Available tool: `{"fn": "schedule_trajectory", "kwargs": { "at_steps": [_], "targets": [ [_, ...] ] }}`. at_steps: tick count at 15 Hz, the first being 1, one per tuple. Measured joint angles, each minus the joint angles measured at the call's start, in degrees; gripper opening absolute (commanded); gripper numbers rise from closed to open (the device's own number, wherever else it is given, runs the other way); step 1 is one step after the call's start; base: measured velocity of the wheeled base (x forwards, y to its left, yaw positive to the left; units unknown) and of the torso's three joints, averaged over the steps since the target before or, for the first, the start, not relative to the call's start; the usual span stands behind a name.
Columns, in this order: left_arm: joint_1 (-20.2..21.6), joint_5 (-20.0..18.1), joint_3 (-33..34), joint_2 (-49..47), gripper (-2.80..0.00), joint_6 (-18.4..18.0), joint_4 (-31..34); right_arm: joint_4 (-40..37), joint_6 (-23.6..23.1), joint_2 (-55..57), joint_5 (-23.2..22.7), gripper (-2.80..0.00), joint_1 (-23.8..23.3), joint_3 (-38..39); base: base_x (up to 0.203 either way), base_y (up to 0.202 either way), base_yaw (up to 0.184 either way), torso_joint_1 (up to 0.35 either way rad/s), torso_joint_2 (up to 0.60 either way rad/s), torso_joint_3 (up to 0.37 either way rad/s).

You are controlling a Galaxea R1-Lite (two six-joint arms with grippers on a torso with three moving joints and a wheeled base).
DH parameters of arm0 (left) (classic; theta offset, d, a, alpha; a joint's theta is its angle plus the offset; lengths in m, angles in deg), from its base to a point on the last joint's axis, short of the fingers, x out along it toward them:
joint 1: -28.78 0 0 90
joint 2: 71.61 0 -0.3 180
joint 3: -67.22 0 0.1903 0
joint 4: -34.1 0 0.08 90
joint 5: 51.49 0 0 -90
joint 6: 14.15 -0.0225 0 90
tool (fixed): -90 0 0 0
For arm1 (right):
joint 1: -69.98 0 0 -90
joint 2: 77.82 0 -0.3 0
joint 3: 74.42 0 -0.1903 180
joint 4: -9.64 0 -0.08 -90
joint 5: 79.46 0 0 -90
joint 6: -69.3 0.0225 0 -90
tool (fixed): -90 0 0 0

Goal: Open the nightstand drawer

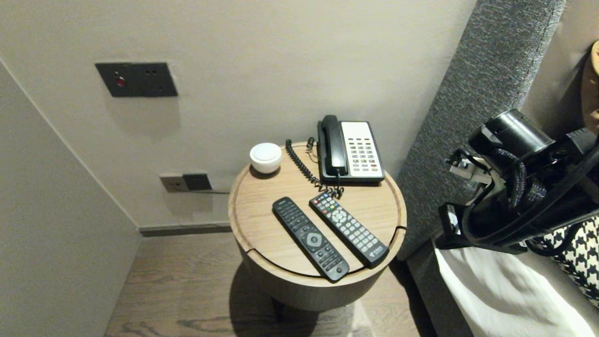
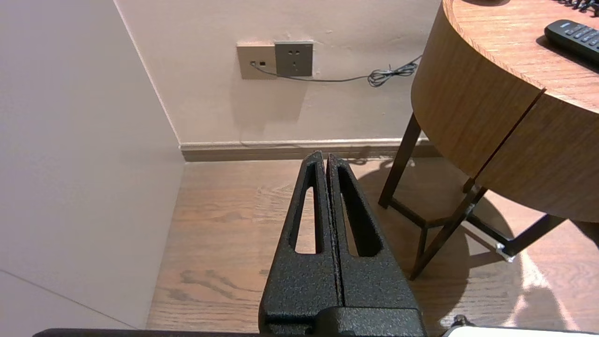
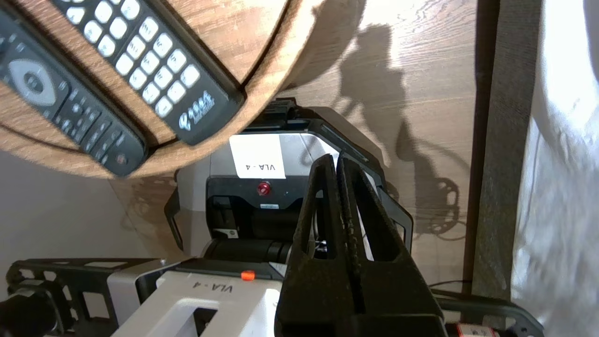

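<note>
A bed [image 1: 491, 290] with a white sheet fills the right side, and a grey headboard [image 1: 482, 93] rises behind it. Between the bed and the corner of the wall [image 1: 281, 56] stands a round wooden table [image 1: 262, 201]. The right arm [image 1: 514, 187] hangs over the edge of the bed, to the right of the table. At the back of the table lies a phone [image 1: 358, 150]. In front of it, two remotes lie side by side: the remote with white buttons [image 1: 348, 229] on the right, the dark remote [image 1: 310, 238] on the left, both reaching the front rim. A small white bowl [image 1: 266, 157] stands at the back left. The right gripper [image 3: 339, 161] is clenched and empty, in the air near the remote with white buttons but apart from it. The left gripper [image 2: 325, 157] is also clenched and empty, well above the floor [image 2: 224, 224], left of the table.
</note>
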Motion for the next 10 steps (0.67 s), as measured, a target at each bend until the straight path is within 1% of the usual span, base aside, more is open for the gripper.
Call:
{"fn": "schedule_trajectory", "kwargs": {
  "at_steps": [5,8,10],
  "targets": [
    [0.0,-0.02,0.0,0.0,-2.8,0.0,0.0,0.73,-0.38,5.12,0.15,-2.8,0.2,-4.35,0.0,0.0,0.0,0.0,0.0,0.0],
    [0.02,-0.02,0.0,0.0,-2.8,0.0,0.0,4.05,-0.81,7.42,0.09,-2.8,0.2,-5.3,0.0,0.0,0.0,0.0,0.0,0.0],
    [0.02,-0.02,0.0,0.0,-2.8,0.0,0.0,4.36,-1.29,8.39,0.09,-2.8,0.18,-5.37,0.0,0.0,0.0,0.0,0.0,0.0]
  ]
}}
